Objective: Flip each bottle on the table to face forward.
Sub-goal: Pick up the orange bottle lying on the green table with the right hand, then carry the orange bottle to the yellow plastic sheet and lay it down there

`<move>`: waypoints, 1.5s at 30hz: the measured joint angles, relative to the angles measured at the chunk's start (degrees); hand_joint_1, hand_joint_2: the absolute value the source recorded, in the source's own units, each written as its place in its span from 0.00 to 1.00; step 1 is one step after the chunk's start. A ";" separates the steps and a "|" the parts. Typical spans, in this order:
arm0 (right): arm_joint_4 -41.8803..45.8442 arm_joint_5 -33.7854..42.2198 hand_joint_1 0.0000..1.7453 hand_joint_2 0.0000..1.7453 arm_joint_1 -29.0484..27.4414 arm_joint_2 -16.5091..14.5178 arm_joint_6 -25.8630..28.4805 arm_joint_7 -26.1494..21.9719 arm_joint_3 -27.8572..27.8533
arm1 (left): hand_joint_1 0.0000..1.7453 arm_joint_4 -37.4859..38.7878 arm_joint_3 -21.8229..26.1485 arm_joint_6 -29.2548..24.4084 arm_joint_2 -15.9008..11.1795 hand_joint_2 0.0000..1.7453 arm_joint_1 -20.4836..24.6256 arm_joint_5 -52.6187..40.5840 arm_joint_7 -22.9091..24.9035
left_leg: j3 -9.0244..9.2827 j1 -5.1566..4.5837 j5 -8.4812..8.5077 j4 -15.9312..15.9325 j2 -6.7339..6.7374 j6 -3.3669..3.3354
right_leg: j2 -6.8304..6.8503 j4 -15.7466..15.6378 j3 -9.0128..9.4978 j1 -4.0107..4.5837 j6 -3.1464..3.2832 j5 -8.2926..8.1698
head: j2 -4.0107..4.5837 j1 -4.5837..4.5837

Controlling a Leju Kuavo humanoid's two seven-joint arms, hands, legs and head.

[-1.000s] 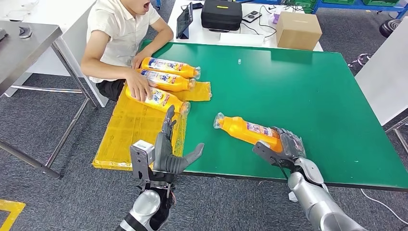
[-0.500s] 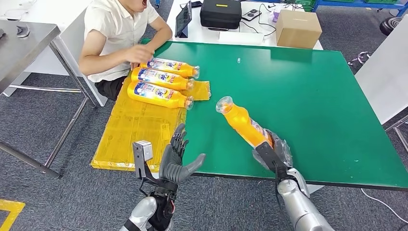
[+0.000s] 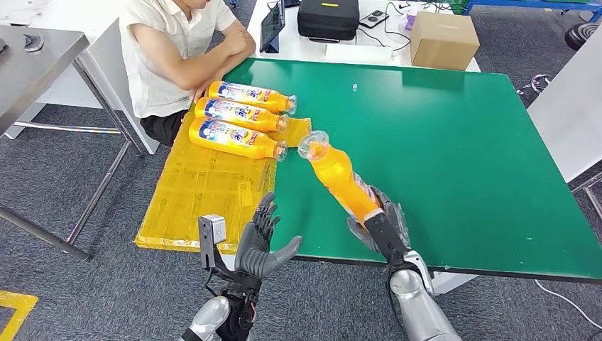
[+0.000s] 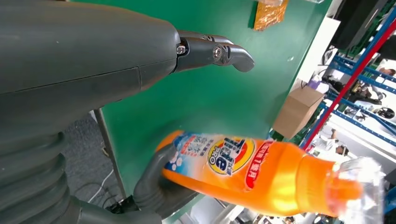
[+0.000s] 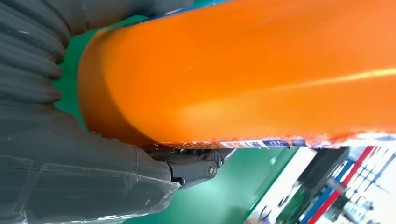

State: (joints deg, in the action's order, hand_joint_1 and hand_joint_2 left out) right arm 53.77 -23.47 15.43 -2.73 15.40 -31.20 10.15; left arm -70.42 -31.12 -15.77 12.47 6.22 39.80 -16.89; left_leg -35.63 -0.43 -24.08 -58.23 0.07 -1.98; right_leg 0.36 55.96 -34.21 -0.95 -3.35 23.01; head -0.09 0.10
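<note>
A green tabletop (image 3: 454,135) stands on grey carpet, with a yellow sheet (image 3: 202,192) hanging over its left edge. Behind it a white table carries a black case (image 3: 327,18), a tablet (image 3: 272,28) and a cardboard box (image 3: 441,40). A person in a white shirt (image 3: 160,50) sits at the far left corner, arms folded.

Three orange bottles (image 3: 241,117) lie side by side on the yellow sheet, labels up, caps pointing right. Their blue-and-white labels carry print too small to read from the head view.

The right robot hand (image 3: 380,224) grips a fourth orange bottle (image 3: 339,177) by its base, tilted up off the tabletop with its clear cap toward the lying three. In the left wrist view its label (image 4: 224,156) shows a blue and yellow logo beside a red band; the text cannot be made out.

The left robot hand (image 3: 263,238) hovers by the near edge, fingers spread, holding nothing.

A second ago the held bottle lay flat on the green surface, and the person's hand rested on the nearest bottle.
</note>
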 joint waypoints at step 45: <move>2.00 -0.33 0.00 0.50 -2.76 -1.06 -6.72 -4.57 23.59 | 1.00 -0.22 -0.51 3.08 0.01 1.00 3.41 -6.87 -3.96 | -0.02 0.04 0.01 0.00 0.03 0.01 | -0.01 0.01 -0.07 0.03 0.02 0.02 | 0.00 0.00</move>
State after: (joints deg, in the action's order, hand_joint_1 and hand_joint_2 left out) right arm 55.78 -23.80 12.67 -3.79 8.68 -35.77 33.74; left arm -70.64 -31.64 -12.69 12.48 9.64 32.93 -20.85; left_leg -35.64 -0.39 -24.07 -58.23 0.10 -1.96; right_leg 0.34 55.97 -34.28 -0.92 -3.33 23.02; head -0.09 0.10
